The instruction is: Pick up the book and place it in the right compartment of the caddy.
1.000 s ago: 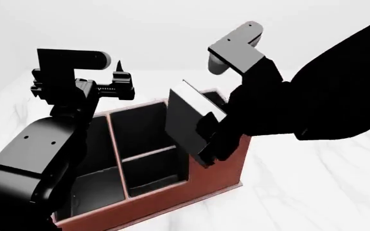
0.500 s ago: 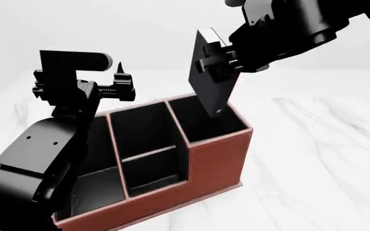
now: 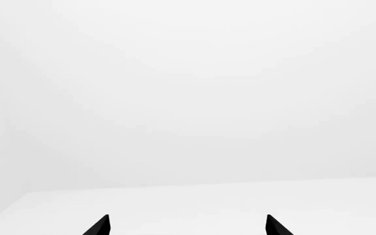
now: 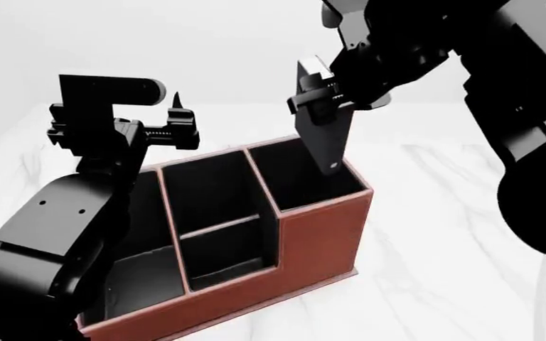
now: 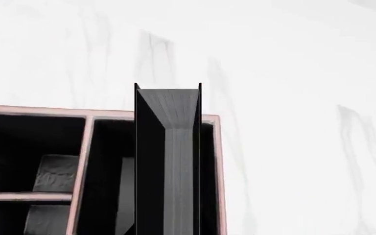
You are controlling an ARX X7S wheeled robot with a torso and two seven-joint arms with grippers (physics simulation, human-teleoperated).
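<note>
From the left wrist, the left end effector (image 3: 186,226) shows spread tips; from the head, the right end effector (image 4: 323,99) – pinching the book (image 4: 324,135) – now holds it more upright over the right compartment (image 4: 303,177) of the caddy (image 4: 320,234); from the right wrist, no writing shows.

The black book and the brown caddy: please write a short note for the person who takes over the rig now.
Right gripper: shut on the thin black rectangular book, held nearly upright.
Left gripper: open, empty, raised beside the reddish-brown stepped caddy.
Book's lower corner hangs over the tall black-lined right compartment, at about rim height; how deep it reaches is unclear.
Done: book picked up and brought over the compartment.
Left: lower it in, release, withdraw.
</note>
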